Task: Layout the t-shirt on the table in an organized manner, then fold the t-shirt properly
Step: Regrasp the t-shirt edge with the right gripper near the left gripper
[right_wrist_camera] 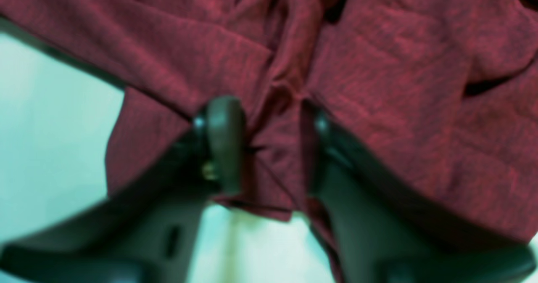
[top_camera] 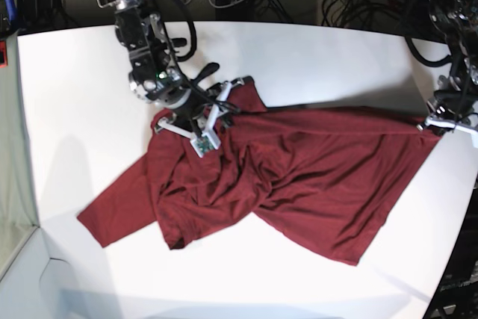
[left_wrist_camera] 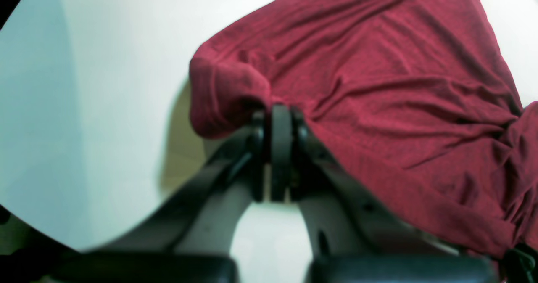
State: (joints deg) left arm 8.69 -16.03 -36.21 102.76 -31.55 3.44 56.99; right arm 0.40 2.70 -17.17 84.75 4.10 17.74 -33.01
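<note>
Maroon knit pinching tight in left gripper [left_wrist_camera: 280,119] at hem corner, jaws clenched on t-shirt [top_camera: 299,177]. Bunching between spread jaws of right gripper [right_wrist_camera: 269,148] near collar; grasp or mere straddle, cannot tell. Lying rumpled across white table [top_camera: 336,57], one sleeve trailing. Judging fabric light, limp, stretchy, sagging between holds. Favouring seams, hem corners, shoulders for gripping.
</note>
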